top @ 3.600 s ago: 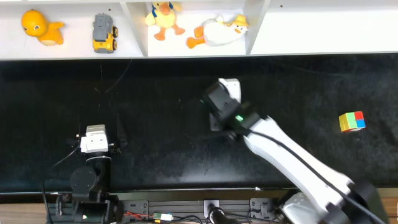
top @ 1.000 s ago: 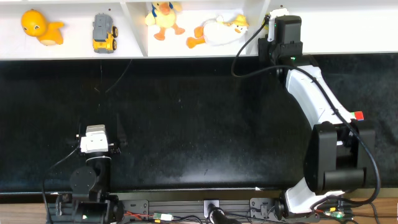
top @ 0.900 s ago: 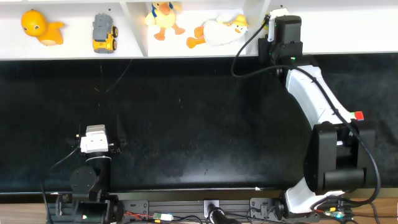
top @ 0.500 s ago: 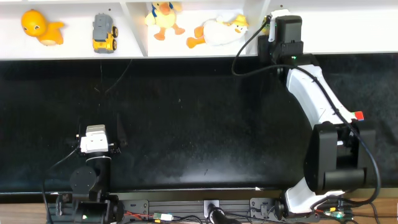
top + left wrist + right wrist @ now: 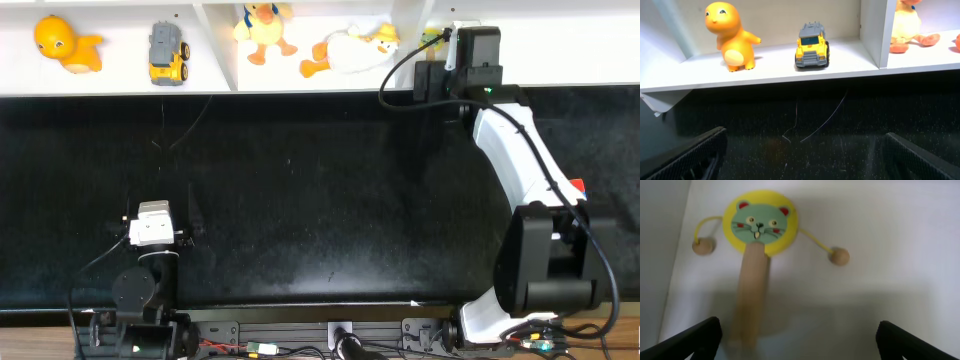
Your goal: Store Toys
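Left gripper sits over the black mat, jaws wide, empty. Stored on the shelf: orange figure, yellow truck, plush duck, white plush bird. Right gripper, jaws spread and empty, faces the cat-face rattle lying in the right-hand compartment. A red-topped item on the mat appears outstanding.

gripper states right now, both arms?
Left gripper: open, empty.
Right gripper: open; the rattle lies loose on the shelf between its fingers.
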